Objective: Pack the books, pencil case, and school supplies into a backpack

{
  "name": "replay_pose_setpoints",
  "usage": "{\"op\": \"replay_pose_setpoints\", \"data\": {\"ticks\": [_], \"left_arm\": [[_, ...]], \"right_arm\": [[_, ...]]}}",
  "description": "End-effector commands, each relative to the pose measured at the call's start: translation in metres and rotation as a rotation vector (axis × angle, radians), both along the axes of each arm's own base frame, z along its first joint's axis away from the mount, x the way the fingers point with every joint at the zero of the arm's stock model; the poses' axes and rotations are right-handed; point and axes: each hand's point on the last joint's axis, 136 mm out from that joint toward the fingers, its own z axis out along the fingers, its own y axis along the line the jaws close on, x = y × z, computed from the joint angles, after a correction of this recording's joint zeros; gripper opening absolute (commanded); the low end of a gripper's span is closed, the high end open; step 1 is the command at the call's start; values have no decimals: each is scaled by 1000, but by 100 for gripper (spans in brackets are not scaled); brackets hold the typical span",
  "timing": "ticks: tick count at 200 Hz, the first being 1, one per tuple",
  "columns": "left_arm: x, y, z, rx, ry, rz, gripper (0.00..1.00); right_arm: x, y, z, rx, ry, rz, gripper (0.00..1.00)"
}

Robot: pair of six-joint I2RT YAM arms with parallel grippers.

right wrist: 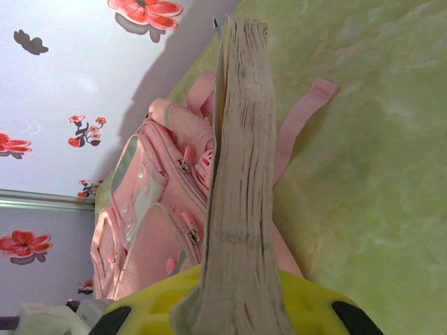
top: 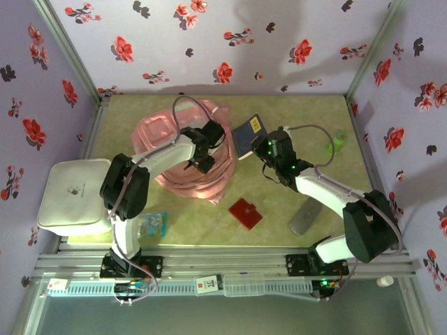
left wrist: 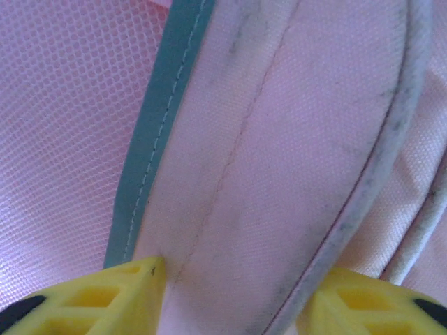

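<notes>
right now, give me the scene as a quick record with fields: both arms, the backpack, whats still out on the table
left gripper: open around a fold of the backpack
right gripper: holds the navy book on edge, just right of the backpack
red square piece: flat on the table, near side of the backpack
grey pouch: on the table, right of the red square piece
blue packet: on the table by the left arm's base
inside the backpack: cannot tell
</notes>
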Motion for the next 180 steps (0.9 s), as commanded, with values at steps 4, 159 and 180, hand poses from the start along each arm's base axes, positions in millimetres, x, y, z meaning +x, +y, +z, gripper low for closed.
{"op": "replay_pose_setpoints", "data": {"ticks": [4, 159, 180], "left_arm": [[9, 7, 11, 49, -51, 34, 40], [48, 4, 181, -315, -604, 177, 0], [54, -2, 215, -415, -706, 184, 0]], "right_arm": [[8, -4, 11, 20, -41, -37, 10], [-6, -17, 27, -35, -89, -7, 11], [-14, -9, 32, -8, -96, 55, 11]]}}
